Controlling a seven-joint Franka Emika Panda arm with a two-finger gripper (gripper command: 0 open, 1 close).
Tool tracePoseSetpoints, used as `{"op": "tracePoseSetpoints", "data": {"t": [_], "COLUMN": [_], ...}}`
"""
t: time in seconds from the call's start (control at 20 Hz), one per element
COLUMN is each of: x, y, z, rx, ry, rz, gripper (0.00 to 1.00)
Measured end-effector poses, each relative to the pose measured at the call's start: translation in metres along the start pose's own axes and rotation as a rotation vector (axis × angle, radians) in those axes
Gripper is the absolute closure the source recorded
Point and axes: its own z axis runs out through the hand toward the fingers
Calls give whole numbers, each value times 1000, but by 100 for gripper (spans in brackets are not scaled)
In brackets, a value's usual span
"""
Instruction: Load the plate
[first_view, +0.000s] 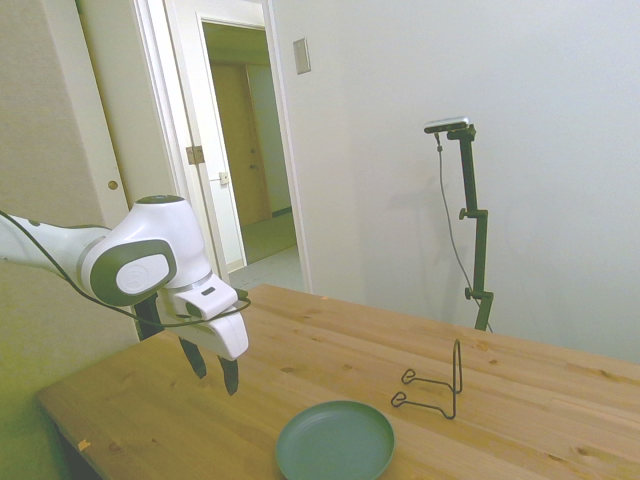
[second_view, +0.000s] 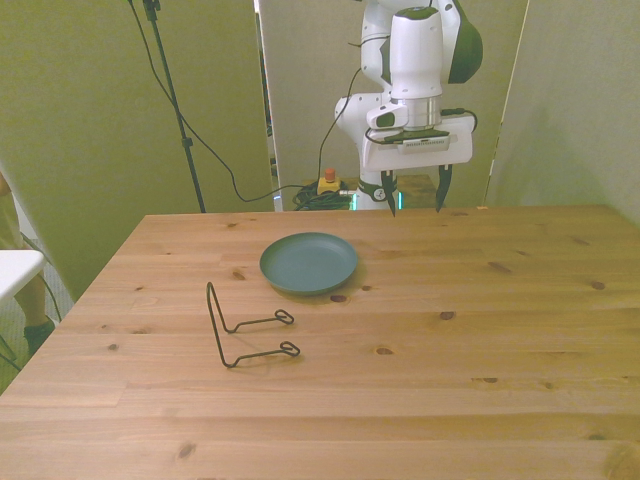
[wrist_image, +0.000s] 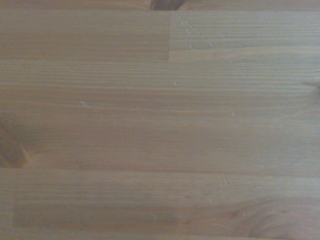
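Observation:
The grey-green plate lies flat on the wooden table, empty; the side view shows the plate near the table's front edge. A thin black wire stand rests on the table beside it, also seen as the wire stand in the side view. My gripper hangs above the table's far edge, to the front view's right of the plate and well clear of it. Its two dark fingers point down, spread apart, with nothing between them. In the side view the gripper hovers above the boards. The wrist view holds only bare wood.
A doorway opens behind the table in the side view. Cables and a yellow box with a red button lie on a wooden stand beyond the far edge. A white object sits off the table at the front view's left.

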Motion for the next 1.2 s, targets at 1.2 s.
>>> {"op": "tracePoseSetpoints", "data": {"t": [1.2], "x": [253], "y": [216], "z": [-21], "rx": [42], "ry": [-86], "rz": [105], "gripper": [0]}}
